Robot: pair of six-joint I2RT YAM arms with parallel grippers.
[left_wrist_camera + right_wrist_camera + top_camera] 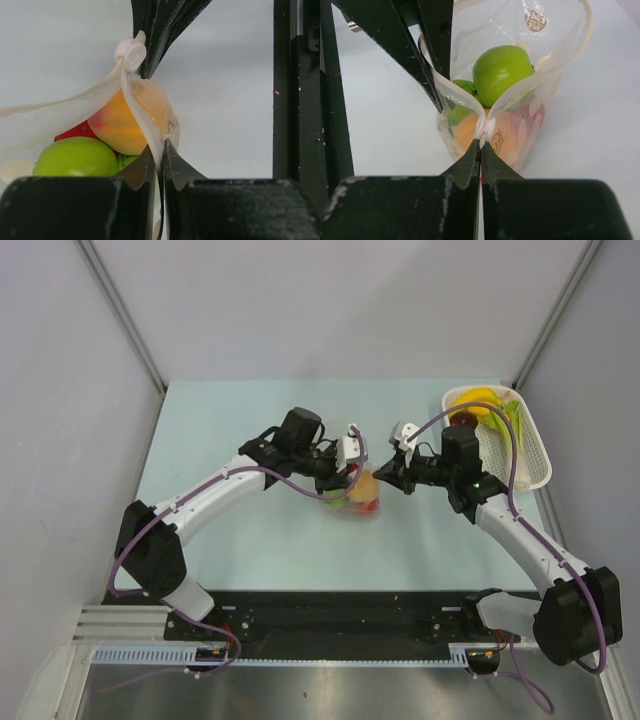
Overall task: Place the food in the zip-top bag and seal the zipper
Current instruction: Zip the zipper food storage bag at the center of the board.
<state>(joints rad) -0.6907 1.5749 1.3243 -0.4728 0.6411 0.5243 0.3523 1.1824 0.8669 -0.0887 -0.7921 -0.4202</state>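
Right up against the lens, our right gripper [480, 147] presses its fingers together on the zipper [570, 55], just under the white slider [485, 128]. Our left gripper [161, 150] is likewise closed, pinching one lip of the same strip a little way along from the slider. Between them the zip-top bag [362, 495] stands at about the middle of the tabletop, held up by its rim.

We judge the loading done or nearly so: a green fruit [502, 72], an orange fruit [125, 125] and a red fruit [75, 131] sit inside. Sealing is what is left, since the two lips of the strip bow wide apart. A white basket [535, 455] at the far right corner holds a few coloured pieces. The bag itself is clear, crinkled film, bulging round its load.
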